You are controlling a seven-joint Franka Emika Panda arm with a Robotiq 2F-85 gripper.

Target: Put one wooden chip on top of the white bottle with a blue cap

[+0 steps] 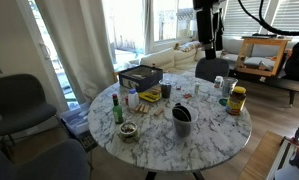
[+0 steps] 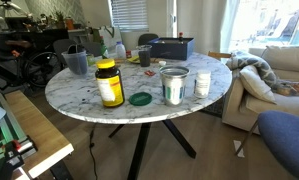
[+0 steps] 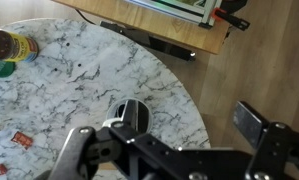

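My gripper (image 3: pixel 161 125) is open and empty, its two fingers wide apart. In an exterior view it hangs high above the far side of the round marble table (image 1: pixel 208 46). Below it in the wrist view are a black cup (image 3: pixel 132 112) and the table's edge. A small white bottle stands near the table's edge in both exterior views (image 1: pixel 222 85) (image 2: pixel 202 83); its cap colour is not clear. Small reddish-brown chips lie on the marble (image 1: pixel 186 97), and also show in the wrist view (image 3: pixel 22 138). The bottle is out of the wrist view.
On the marble table (image 2: pixel 89 100) stand a yellow-labelled jar (image 2: pixel 109 83), a green lid (image 2: pixel 140 98), a metal can (image 2: pixel 174 85), a black pitcher (image 2: pixel 77 60) and a blue box (image 2: pixel 172 47). A green bottle (image 1: pixel 116 107) and a bowl (image 1: pixel 128 130) stand near the front. Chairs surround the table.
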